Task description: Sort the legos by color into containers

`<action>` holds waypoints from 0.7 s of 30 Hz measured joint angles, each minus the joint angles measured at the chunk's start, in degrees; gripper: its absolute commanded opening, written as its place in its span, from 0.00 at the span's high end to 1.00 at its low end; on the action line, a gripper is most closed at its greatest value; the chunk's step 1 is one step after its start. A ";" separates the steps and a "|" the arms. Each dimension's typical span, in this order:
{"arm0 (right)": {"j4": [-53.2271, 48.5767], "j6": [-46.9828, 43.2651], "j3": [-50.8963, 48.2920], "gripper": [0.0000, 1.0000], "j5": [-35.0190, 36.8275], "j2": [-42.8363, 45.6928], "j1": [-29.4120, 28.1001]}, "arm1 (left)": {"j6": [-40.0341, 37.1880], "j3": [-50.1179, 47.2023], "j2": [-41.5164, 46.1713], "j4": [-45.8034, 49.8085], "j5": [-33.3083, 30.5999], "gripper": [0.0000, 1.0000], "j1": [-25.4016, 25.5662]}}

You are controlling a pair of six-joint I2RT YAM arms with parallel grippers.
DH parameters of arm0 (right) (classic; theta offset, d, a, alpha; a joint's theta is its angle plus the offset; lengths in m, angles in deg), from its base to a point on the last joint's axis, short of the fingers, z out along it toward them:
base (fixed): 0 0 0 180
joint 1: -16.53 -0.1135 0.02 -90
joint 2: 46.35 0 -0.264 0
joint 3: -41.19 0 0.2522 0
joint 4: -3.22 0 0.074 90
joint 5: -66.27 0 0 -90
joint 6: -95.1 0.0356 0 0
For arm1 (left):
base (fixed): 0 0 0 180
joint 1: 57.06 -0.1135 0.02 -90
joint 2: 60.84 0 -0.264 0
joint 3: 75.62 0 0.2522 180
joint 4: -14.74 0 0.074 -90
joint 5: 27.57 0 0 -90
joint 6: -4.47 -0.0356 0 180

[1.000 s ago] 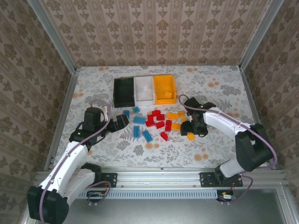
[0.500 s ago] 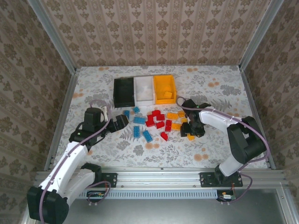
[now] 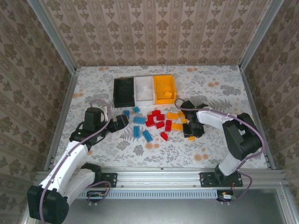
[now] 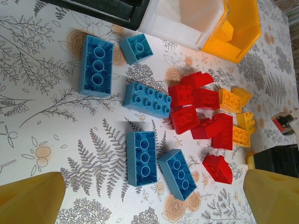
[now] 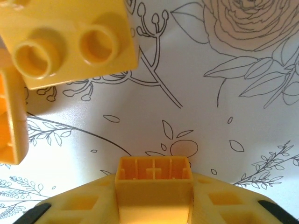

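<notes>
The right gripper [image 3: 190,131] is closed on a yellow brick [image 5: 153,183], low on the counter [image 3: 219,93] at the right edge of the pile. It pinches the brick by one end, so I reckon the piece could twist or slip out on the lift. A second yellow brick [image 5: 70,42] lies close at 11 o'clock in the wrist view, and a skewed lift might nudge it. The yellow bin [image 3: 161,86] stands at 11 o'clock from that gripper. A low carry could clip its rim or drop the piece into the white bin [image 3: 144,86] touching it. The left gripper [image 3: 121,122] hangs wide open, holding nothing, with blue bricks [image 4: 140,158] at its 3 o'clock. The counter wears a smooth-looking white sheet printed with ferns and flowers, so loose bricks may slide. Patterned wallpaper [image 3: 154,32] and aluminium posts [image 3: 53,37] close the space in.
</notes>
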State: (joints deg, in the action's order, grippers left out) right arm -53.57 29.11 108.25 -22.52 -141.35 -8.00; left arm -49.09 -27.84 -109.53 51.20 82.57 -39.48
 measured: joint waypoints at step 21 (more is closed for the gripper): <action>0.44 1.51 28.96 0.66 -10.19 1.25 -0.15 | 0.00 -0.68 0.13 -0.39 0.04 0.00 -0.04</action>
State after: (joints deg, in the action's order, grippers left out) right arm -53.13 30.62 137.21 -32.71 -140.11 -8.15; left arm -49.09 -28.52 -109.39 50.80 82.62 -39.52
